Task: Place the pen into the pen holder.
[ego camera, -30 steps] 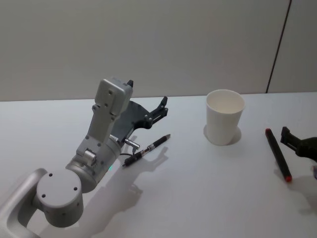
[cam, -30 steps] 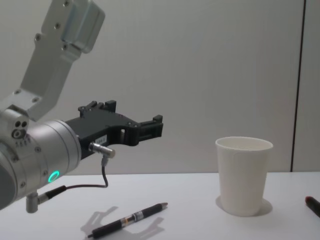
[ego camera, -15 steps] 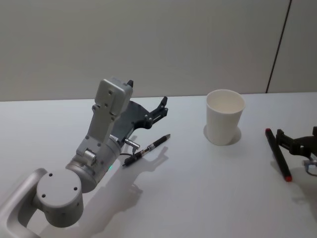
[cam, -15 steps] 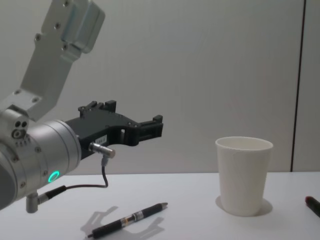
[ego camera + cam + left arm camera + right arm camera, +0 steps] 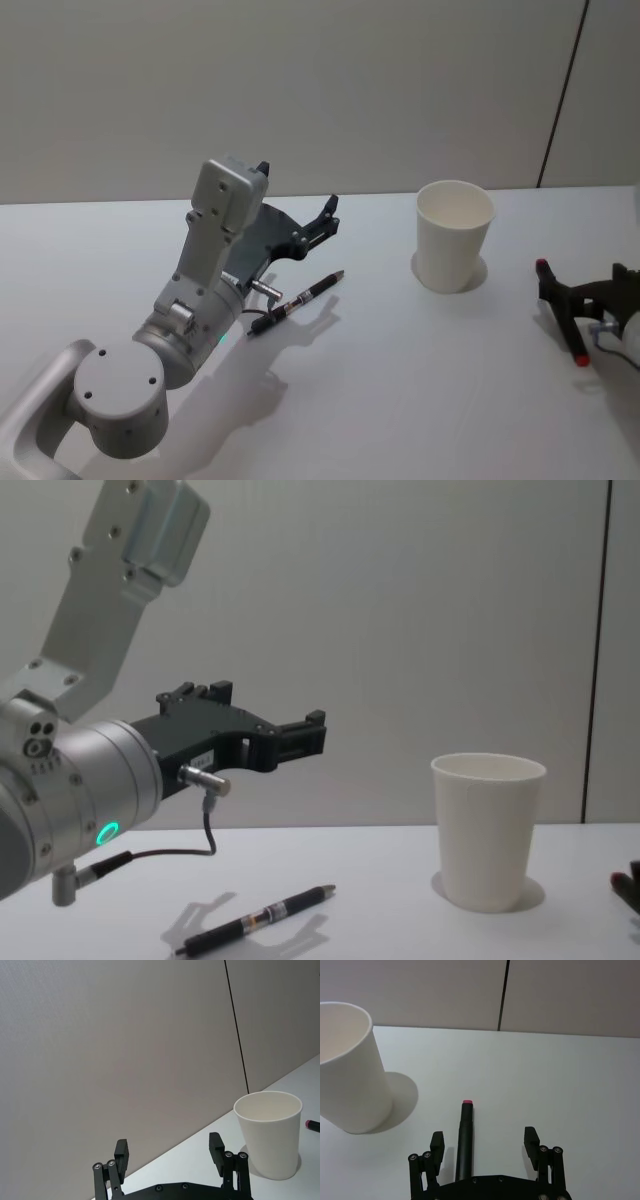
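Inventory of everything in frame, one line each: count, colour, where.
plain white paper cup: 1, white, upright on the table, right of centre
slim black pen with a metallic band: 1, black, lying flat left of the cup
thick black pen with red ends: 1, black and red, lying flat right of the cup
table: 1, white, under everything
wall: 1, grey, behind the table
left end effector: 1, black, open, raised above the slim pen
right end effector: 1, black, open, low, fingers either side of the thick pen
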`<state>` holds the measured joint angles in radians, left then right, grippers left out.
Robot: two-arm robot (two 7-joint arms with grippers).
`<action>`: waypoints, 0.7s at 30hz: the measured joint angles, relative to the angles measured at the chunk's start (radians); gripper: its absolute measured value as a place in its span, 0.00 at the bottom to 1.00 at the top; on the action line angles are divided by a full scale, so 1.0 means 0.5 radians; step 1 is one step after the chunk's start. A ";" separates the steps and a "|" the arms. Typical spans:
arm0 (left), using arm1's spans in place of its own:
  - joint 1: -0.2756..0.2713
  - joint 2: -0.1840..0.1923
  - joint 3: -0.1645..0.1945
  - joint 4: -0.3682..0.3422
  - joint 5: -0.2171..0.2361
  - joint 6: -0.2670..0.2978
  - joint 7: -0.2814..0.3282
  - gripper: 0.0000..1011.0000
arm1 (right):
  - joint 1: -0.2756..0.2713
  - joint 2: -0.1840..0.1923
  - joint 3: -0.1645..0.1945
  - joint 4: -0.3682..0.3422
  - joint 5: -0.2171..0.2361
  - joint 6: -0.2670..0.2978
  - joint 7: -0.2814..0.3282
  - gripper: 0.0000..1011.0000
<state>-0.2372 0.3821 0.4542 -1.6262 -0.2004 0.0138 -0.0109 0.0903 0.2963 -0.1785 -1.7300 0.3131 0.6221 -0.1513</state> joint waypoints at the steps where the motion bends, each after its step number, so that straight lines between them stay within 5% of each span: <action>1: 0.000 0.000 0.000 0.000 0.000 0.000 0.000 0.99 | 0.017 -0.014 -0.007 0.027 -0.012 0.005 0.004 0.99; 21: 0.000 0.000 0.000 0.000 0.000 0.000 0.000 0.99 | 0.105 -0.134 -0.078 0.231 -0.119 0.004 0.052 0.99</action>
<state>-0.2372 0.3821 0.4542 -1.6262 -0.2004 0.0138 -0.0109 0.1427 0.2296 -0.2174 -1.6144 0.2537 0.6242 -0.1256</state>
